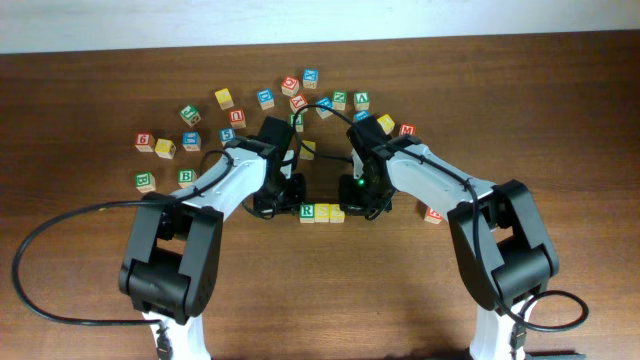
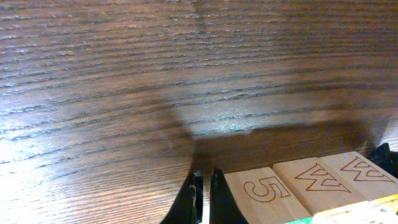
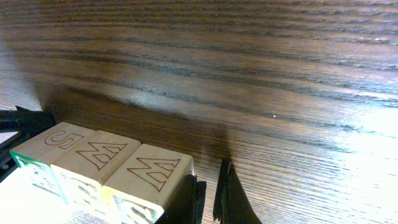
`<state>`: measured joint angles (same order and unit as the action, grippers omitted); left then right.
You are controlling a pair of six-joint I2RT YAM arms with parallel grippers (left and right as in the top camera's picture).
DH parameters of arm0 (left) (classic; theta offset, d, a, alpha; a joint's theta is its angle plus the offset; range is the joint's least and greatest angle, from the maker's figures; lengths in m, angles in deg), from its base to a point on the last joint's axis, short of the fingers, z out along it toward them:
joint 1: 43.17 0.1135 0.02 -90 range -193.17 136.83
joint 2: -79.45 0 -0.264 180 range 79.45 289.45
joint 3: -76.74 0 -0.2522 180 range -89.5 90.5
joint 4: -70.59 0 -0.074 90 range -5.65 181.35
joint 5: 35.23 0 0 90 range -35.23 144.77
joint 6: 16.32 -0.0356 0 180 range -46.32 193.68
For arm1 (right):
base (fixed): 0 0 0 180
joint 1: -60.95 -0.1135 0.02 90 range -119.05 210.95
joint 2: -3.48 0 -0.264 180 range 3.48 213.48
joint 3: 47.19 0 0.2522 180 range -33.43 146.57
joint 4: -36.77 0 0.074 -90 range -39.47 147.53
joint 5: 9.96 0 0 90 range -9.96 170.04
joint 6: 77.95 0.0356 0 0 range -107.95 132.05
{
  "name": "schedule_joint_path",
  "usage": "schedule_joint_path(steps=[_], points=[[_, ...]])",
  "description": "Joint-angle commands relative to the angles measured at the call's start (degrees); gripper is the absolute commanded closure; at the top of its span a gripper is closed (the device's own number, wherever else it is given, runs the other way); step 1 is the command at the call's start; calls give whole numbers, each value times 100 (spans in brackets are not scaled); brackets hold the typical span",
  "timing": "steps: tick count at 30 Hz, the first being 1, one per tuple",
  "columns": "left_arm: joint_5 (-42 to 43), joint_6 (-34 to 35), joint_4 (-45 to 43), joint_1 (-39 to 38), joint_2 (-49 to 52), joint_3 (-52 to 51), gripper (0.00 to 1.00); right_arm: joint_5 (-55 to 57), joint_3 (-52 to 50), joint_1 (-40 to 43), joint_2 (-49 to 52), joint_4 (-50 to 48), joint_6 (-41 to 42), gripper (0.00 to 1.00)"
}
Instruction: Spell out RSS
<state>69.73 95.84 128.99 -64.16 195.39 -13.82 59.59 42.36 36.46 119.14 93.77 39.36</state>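
**Both grippers pinched shut on nothing, one at each end of a three-block row.**

The left gripper (image 2: pixel 206 178) had its fingers pressed nearly together, empty, low over the table (image 2: pixel 186 62) and just beside the row (image 1: pixel 323 212). The near block's side face read "5" or "S", and the next two each showed a W or M. The right gripper (image 3: pixel 212 180), closed the same way and also empty, sat just beside the opposite end block, marked M. From overhead the row lay mid-table between the grippers: a green block (image 1: pixel 307 211) topped "R", then two yellow blocks (image 1: pixel 338 212) with unreadable tops. Loose blocks (image 1: pixel 224 98) lay scattered behind the arms, their letters mostly too small to read.
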Motion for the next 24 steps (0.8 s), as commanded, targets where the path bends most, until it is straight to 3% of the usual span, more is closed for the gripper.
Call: schedule_joint_path(steps=[1,15,24], points=[[289,101,-63,-39,39,-59,100,-162,-48,-74,13,-24,87,96],[282,118,-42,-39,39,-59,100,140,-48,-72,13,-24,61,96],[-337,116,85,-39,39,-59,100,503,-48,-61,13,35,61,95]])
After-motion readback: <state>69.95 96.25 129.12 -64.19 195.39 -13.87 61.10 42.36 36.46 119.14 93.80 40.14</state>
